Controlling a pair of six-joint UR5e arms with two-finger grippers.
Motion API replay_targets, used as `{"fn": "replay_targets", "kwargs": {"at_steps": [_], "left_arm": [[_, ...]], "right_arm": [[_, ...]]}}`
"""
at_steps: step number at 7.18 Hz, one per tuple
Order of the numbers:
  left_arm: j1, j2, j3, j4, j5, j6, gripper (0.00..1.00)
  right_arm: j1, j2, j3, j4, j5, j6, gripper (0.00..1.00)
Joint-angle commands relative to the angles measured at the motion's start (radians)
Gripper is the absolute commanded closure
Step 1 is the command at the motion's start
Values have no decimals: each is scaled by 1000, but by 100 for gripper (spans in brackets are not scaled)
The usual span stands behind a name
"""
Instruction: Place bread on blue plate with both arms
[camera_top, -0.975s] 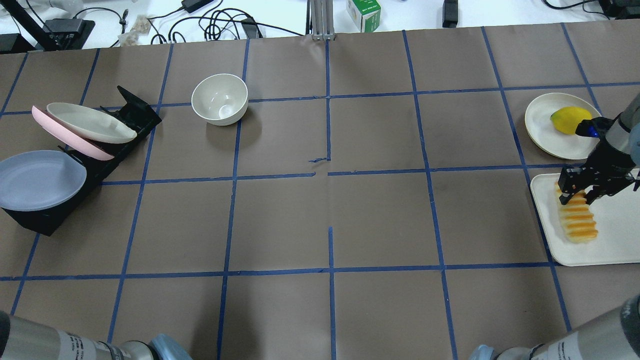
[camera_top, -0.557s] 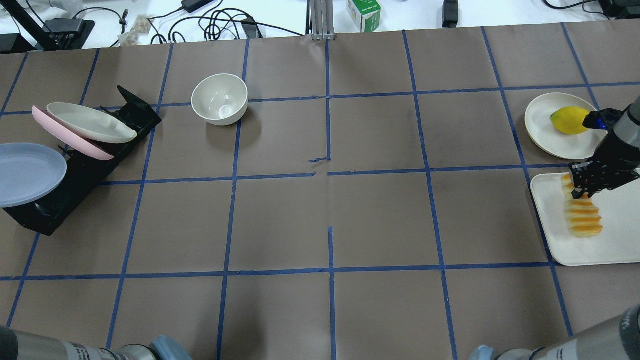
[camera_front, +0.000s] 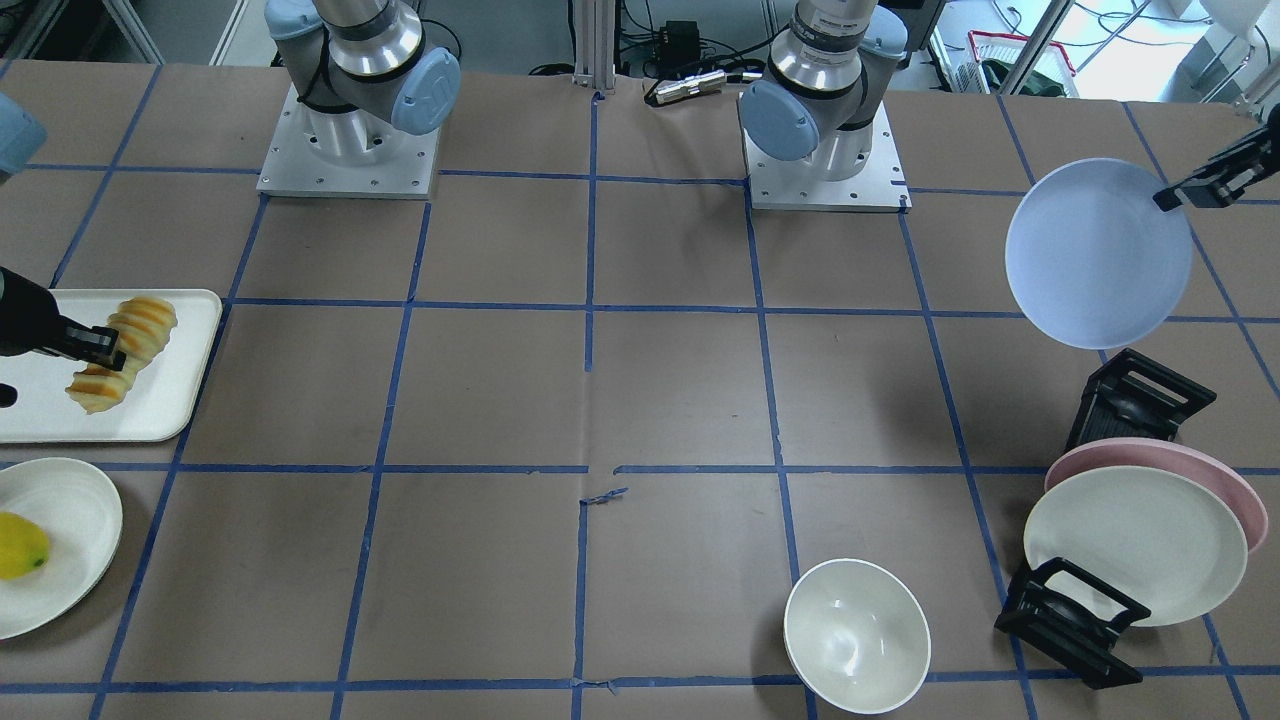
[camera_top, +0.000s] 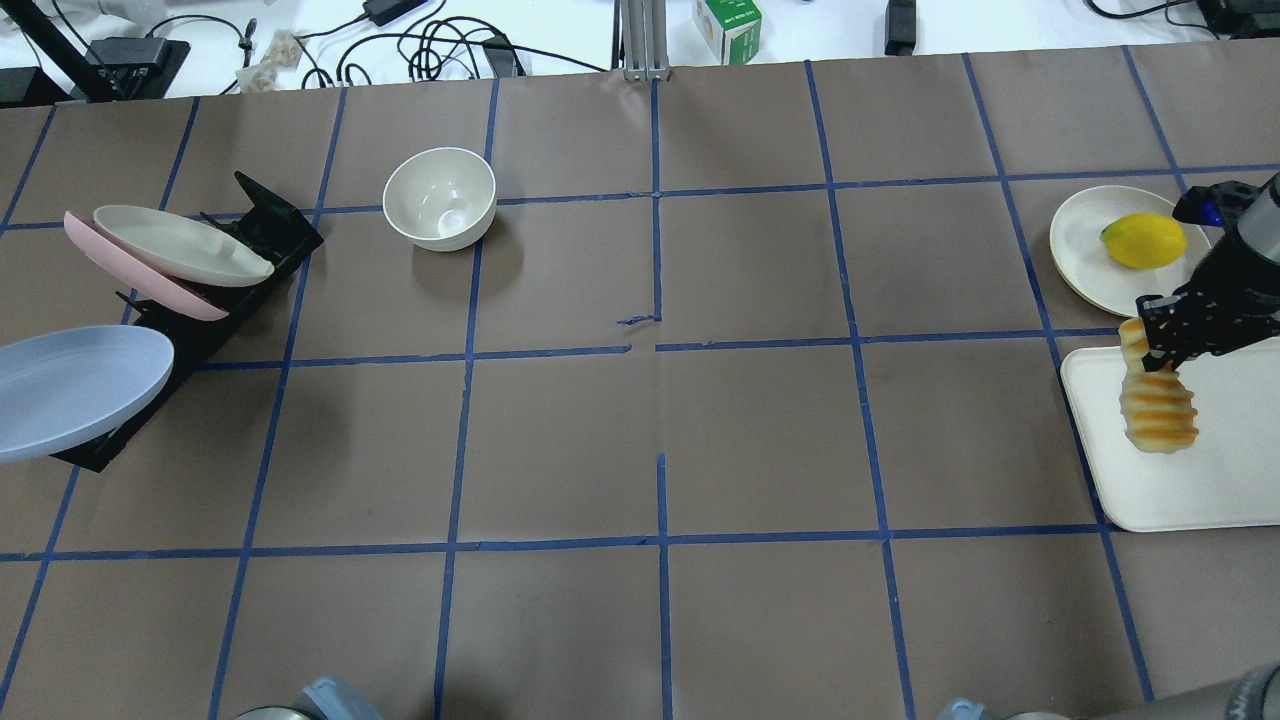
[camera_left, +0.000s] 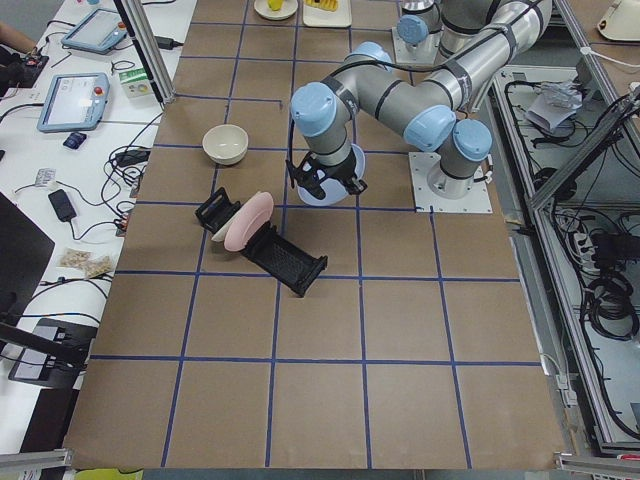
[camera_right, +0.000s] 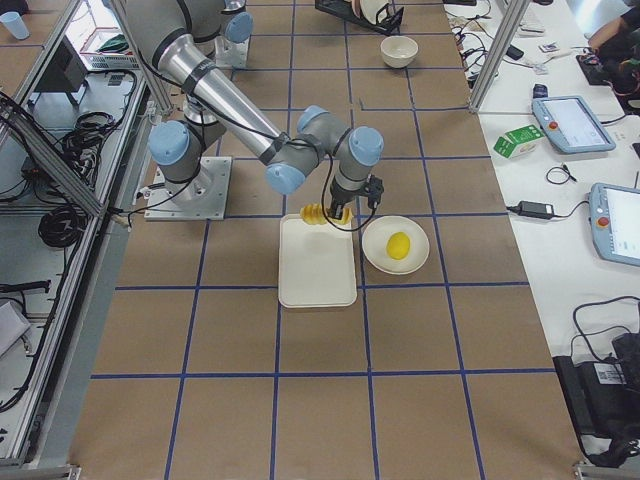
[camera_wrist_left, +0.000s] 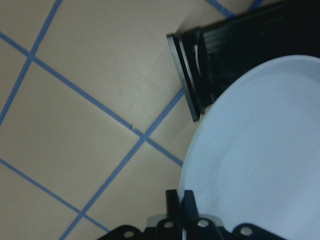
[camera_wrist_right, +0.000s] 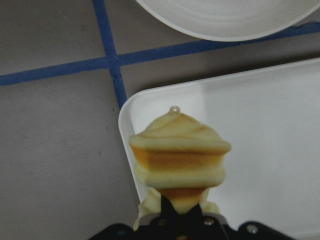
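My right pincer (camera_top: 1165, 345) is pinching the bread (camera_top: 1158, 410) around its middle, and the loaf is hanging over a corner of the white tray (camera_top: 1220, 490). Just beside that tray, a flat cream plate (camera_top: 1078, 250) is carrying a yellow fruit (camera_top: 1143, 240). At the tabletop's (camera_top: 660, 420) other end, my left pincer (camera_front: 1168, 197) is clamping the rim of the blue plate (camera_top: 75, 385), holding it tilted in the air beside the black rack (camera_top: 275, 235). The rack is propping up a pink plate (camera_top: 192, 299) and a leaning cream plate (camera_top: 180, 245). A cream bowl (camera_top: 440, 198) is sitting upright near the rack.
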Motion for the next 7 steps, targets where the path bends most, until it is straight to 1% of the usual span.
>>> {"fn": "replay_targets", "kwargs": {"at_steps": [1,2,3,4,5,6,7], "left_arm": [[-273,25,-108,41,-202,-286,100],[-445,11,-151,230,-203,-439,100],[-606,-1,-182,362,-201,-509,100],[-734,-12,-237,544,-207,-508,100],[-811,-54,-318,768,-210,-511,100],[-820,-114,-404,984,-239,-513,100],[-821,-162,-470,1119,-324,-513,100]], "right_arm": [[119,-22,-115,162,8,111,100],[137,-23,-160,219,16,111,100],[170,-34,-177,224,60,116,100],[220,-37,-180,223,66,157,100],[274,-52,-180,220,71,224,100],[330,-56,-180,209,86,278,100],[383,-56,-180,206,94,292,100]]}}
